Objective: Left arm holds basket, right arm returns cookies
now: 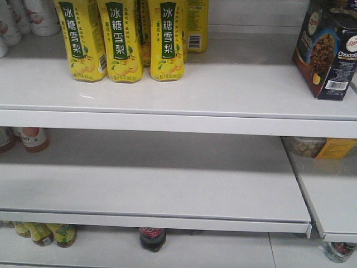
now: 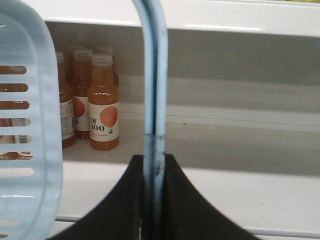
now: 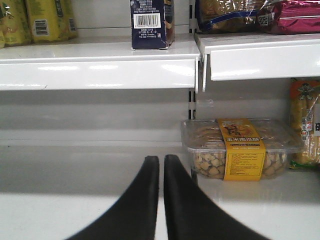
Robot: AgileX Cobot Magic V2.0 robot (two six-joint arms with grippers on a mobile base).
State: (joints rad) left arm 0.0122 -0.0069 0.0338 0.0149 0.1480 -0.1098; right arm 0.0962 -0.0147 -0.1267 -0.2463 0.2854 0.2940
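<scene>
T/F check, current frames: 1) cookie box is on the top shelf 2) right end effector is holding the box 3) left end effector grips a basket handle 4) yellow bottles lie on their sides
1) True: the cookie box stands on the top shelf.
2) False: the right end effector is shut and empty, below the box.
3) True: the left end effector is shut on the basket handle.
4) False: the yellow bottles stand upright.

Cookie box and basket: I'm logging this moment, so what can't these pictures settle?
- Cookie box: front view cuts its top and right side; right wrist view shows only its base.
- Basket: left wrist view shows only a wall and the handle in the left gripper; inside unseen.
</scene>
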